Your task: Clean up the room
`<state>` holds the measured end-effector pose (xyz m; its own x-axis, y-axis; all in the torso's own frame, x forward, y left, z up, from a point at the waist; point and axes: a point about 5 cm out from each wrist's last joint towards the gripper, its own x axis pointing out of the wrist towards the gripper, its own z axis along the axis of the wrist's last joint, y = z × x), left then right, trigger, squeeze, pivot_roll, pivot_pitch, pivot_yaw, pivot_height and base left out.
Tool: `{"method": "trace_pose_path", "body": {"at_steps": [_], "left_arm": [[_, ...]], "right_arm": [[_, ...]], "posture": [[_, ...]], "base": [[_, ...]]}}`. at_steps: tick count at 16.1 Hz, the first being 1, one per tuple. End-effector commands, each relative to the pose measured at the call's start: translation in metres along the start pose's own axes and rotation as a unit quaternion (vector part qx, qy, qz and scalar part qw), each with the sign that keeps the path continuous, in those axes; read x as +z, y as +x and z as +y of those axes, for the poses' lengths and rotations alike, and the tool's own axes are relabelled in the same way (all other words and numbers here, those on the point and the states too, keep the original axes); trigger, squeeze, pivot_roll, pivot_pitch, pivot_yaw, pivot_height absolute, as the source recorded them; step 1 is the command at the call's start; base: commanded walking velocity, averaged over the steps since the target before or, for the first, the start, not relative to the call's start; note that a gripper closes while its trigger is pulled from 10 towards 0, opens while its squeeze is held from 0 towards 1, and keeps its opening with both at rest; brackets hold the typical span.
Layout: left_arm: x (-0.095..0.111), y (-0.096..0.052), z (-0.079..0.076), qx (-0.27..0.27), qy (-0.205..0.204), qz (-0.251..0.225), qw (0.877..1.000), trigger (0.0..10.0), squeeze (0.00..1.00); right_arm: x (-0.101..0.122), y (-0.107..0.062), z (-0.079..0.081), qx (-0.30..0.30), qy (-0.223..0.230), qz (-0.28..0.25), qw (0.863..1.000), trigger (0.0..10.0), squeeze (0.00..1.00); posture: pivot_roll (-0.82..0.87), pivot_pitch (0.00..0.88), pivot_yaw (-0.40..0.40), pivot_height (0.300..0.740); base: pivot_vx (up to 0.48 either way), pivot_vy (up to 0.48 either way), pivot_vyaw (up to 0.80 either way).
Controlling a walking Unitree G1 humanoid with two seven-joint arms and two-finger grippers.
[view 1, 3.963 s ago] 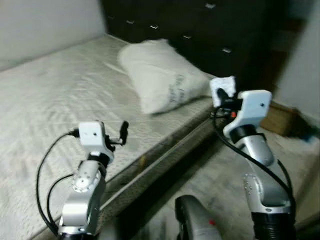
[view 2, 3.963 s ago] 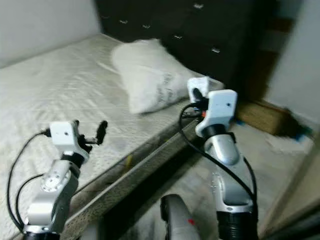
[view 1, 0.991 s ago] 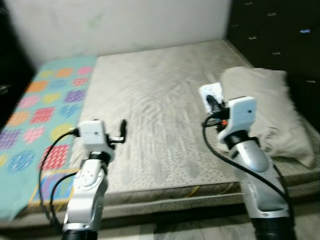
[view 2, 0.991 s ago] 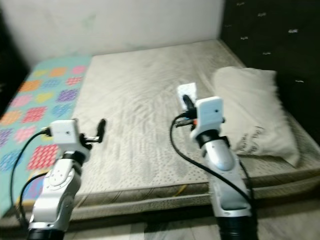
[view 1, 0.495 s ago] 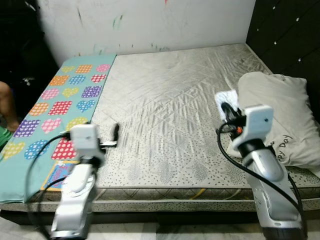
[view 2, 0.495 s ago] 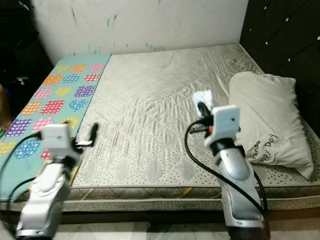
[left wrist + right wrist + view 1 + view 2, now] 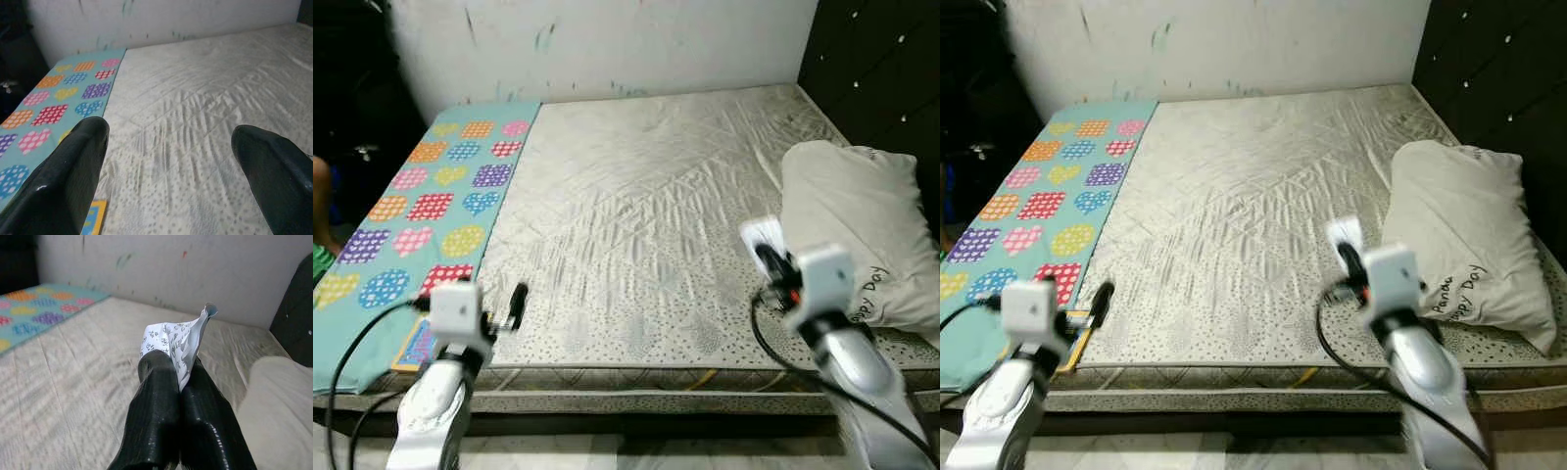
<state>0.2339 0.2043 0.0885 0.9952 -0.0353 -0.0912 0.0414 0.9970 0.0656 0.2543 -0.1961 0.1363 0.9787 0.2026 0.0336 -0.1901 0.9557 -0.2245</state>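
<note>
Teal fabric sheet (image 7: 431, 196) with multicoloured dotted hearts (at nine o'clock); pale quilted beige mattress (image 7: 646, 196); white paper scrap (image 7: 176, 345) with dark print.

Two silver metal arms end in white, boxy wrist blocks. Black cables loop out from each wrist and run back along the arm. The left gripper (image 7: 171, 161) has two long, black, rounded fingers with a dull sheen. The right gripper (image 7: 178, 382) has the same black fingers, with a fine ribbed texture on their surface.
</note>
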Motion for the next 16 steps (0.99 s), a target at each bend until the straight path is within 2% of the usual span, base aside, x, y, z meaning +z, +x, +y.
{"method": "trace_pose_path", "body": {"at_steps": [1,2,4,5,8,10,14,16], "left_arm": [[0.005,-0.006,0.007,0.003,0.012,-0.011,1.000,10.0,0.00],[0.006,-0.009,0.007,0.004,0.016,-0.011,1.000,10.0,0.00],[0.006,-0.013,0.011,0.011,0.017,-0.008,1.000,10.0,0.00],[0.008,-0.011,0.011,0.012,0.015,-0.010,1.000,10.0,0.00],[0.023,0.007,-0.007,-0.001,-0.001,-0.040,0.999,10.0,0.00],[0.024,0.006,-0.010,0.011,-0.017,-0.042,0.999,10.0,0.00],[0.016,-0.003,-0.021,-0.006,-0.033,-0.021,0.999,10.0,0.00],[0.020,-0.001,-0.025,-0.019,-0.036,-0.022,0.999,10.0,0.00]], "right_arm": [[0.008,-0.006,-0.003,0.003,-0.010,-0.013,1.000,10.0,0.00],[0.005,-0.014,-0.006,0.003,-0.016,-0.004,1.000,10.0,0.00],[0.006,-0.020,-0.009,0.001,-0.023,0.000,1.000,10.0,0.00],[0.006,-0.016,-0.008,-0.003,-0.016,-0.001,1.000,10.0,0.00],[0.018,0.014,0.015,0.004,0.015,-0.032,0.999,10.0,0.00],[0.023,0.023,0.027,0.017,0.016,-0.040,0.999,10.0,0.00],[0.018,0.019,0.027,0.004,0.029,-0.029,0.999,10.0,0.00],[0.018,0.018,0.026,0.000,0.035,-0.028,0.999,10.0,0.00]], "posture": [[-0.24,0.000,0.067,0.740],[-0.24,0.000,0.065,0.740],[-0.24,0.000,0.063,0.740],[-0.24,0.000,0.068,0.740],[-0.22,0.000,0.060,0.740],[-0.22,0.000,0.053,0.740],[-0.22,0.000,0.054,0.740],[-0.22,0.000,0.056,0.740]], "base": [[0.000,0.000,0.00],[0.000,0.000,0.00],[0.000,0.000,0.00],[0.000,0.000,0.00],[0.000,0.000,0.00],[0.000,0.000,0.40],[0.000,0.000,0.74],[0.000,0.000,0.00]]}}
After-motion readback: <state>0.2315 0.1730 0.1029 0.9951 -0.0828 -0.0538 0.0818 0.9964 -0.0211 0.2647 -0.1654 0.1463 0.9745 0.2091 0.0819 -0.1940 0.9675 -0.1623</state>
